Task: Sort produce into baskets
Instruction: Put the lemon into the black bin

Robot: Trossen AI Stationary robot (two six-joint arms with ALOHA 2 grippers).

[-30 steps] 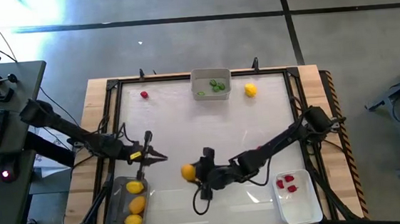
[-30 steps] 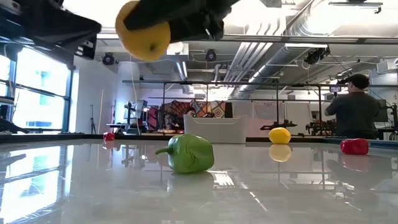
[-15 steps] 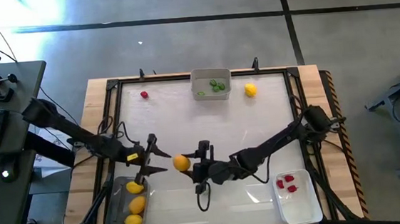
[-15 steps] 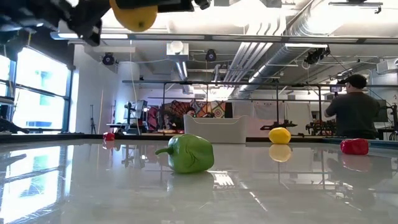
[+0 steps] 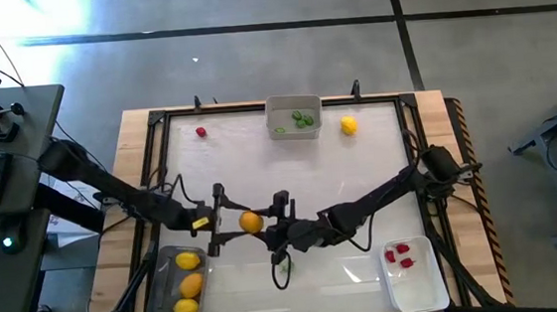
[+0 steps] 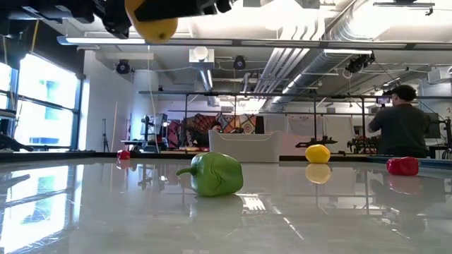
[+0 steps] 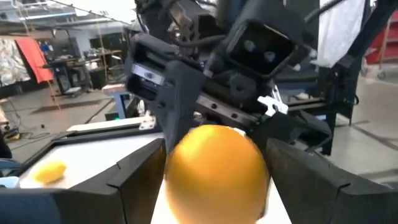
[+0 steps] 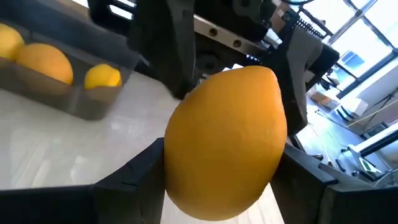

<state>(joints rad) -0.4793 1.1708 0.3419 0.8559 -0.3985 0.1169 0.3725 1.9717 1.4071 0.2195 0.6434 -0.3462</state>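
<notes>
- The orange fruit [image 5: 251,221] hangs in the air above the front-left part of the table [image 5: 358,160], pinched between the fingers of the right hand [image 5: 267,224].
- The left hand [image 5: 226,218] faces it with fingers spread wide on either side, not yet closed on it; this looks like a pass from one hand to the other.
- The fruit looks smooth, rigid and light, probably hollow plastic, and likely slippery. My guess is that a hold across its widest middle is safest, since a pinch near a tapered end could squirt it out.
- Off to the left and nearer the front-left corner sits the dark bin [image 5: 161,285], holding three yellow-orange pieces [image 5: 190,284].
- At the front-right corner the white bin [image 5: 431,291] holds red pieces [image 5: 398,256].
- A green pepper [image 6: 214,173] lies on the table near its middle.
- At the far edge stand the pale bin [image 5: 295,132] with green pieces, a loose lemon [image 5: 349,125] beside it, and a red piece [image 5: 200,132] toward the far-left corner.
- The table is white, glossy and reflective, so dropped fruit would likely roll.
- Beyond is an open workshop with ceiling ducts; a person [image 6: 400,123] stands far off.
</notes>
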